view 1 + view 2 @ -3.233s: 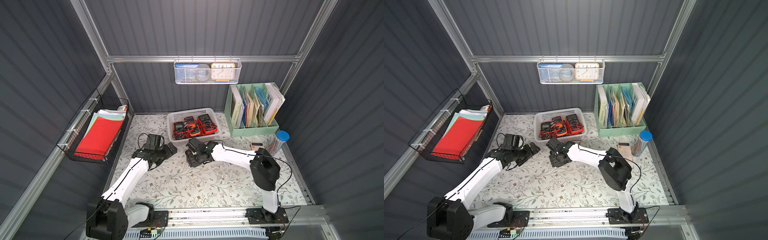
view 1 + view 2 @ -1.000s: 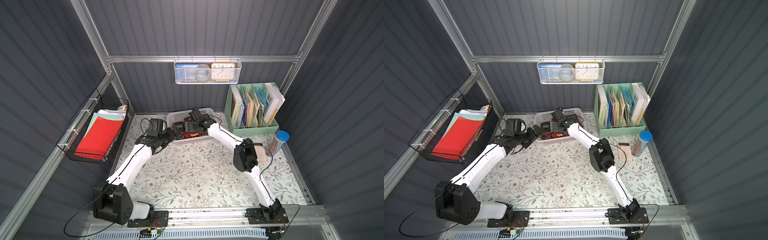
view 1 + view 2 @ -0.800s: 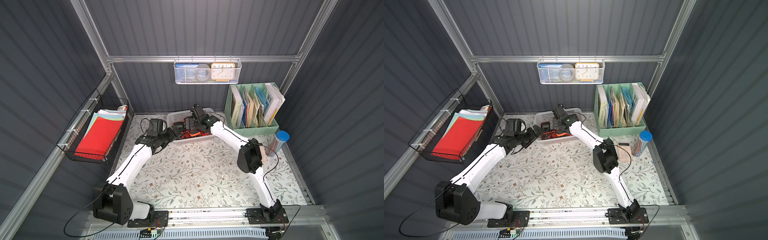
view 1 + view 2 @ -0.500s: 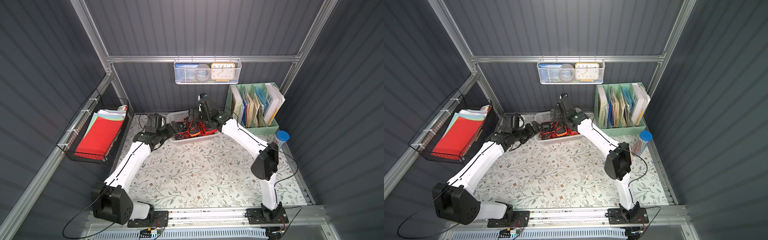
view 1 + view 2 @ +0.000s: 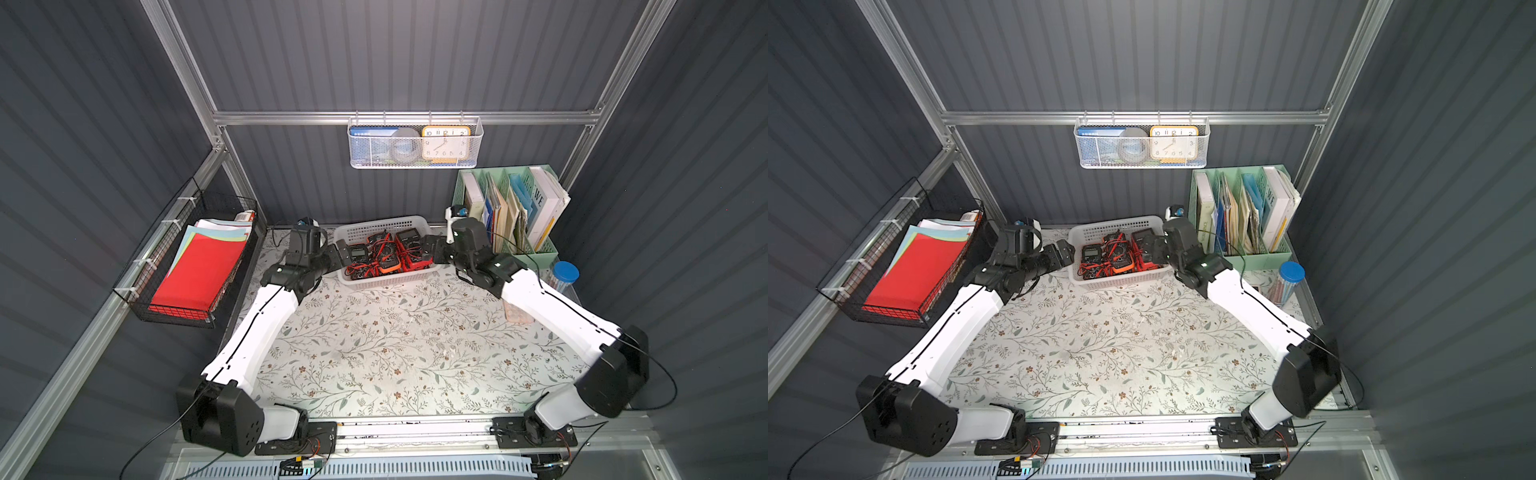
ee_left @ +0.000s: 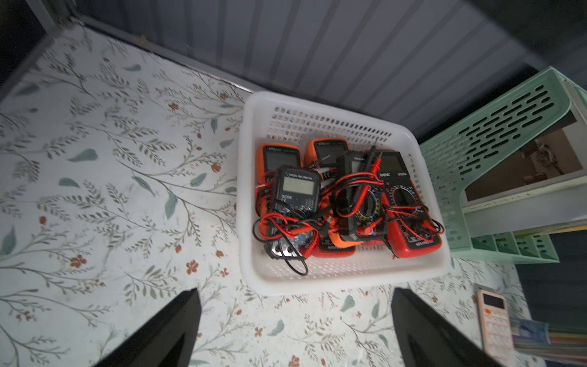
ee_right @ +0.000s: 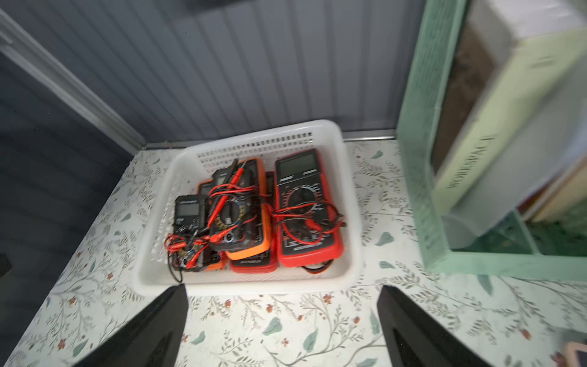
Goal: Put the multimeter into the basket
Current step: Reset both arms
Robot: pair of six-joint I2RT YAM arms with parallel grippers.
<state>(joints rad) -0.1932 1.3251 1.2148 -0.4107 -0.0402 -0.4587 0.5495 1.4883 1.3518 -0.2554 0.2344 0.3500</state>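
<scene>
Head count first: two grippers, one white plastic basket (image 5: 382, 222), and a pile of multimeters (image 6: 349, 197) inside it. I get at least five: one black multimeter (image 6: 297, 190), a red multimeter (image 7: 305, 206) on top of its side of the pile, and the rest orange or red. They're stacked and wrapped in red and black leads, so I can't pin down the exact number.

The left gripper (image 5: 338, 252) sits just off one short end of the basket and the right gripper (image 5: 432, 251) is right at the other end, so the basket and every meter lie between the two. The left fingers (image 6: 165, 327) and right fingers (image 7: 413, 330) are both spread wide with nothing in them. In each wrist view the basket is just past the fingertips, roughly centred in the gap.

Around it there's one green file organizer (image 5: 542, 249) stuffed with books, just beside the right gripper on its outer side. One calculator (image 6: 494, 321) and one blue-capped tube (image 5: 565, 274) sit further back along that arm. One mesh basket with a clock (image 5: 415, 143) hangs well above, and one black wire basket (image 5: 195, 266) of coloured paper hangs out beyond the left gripper.
</scene>
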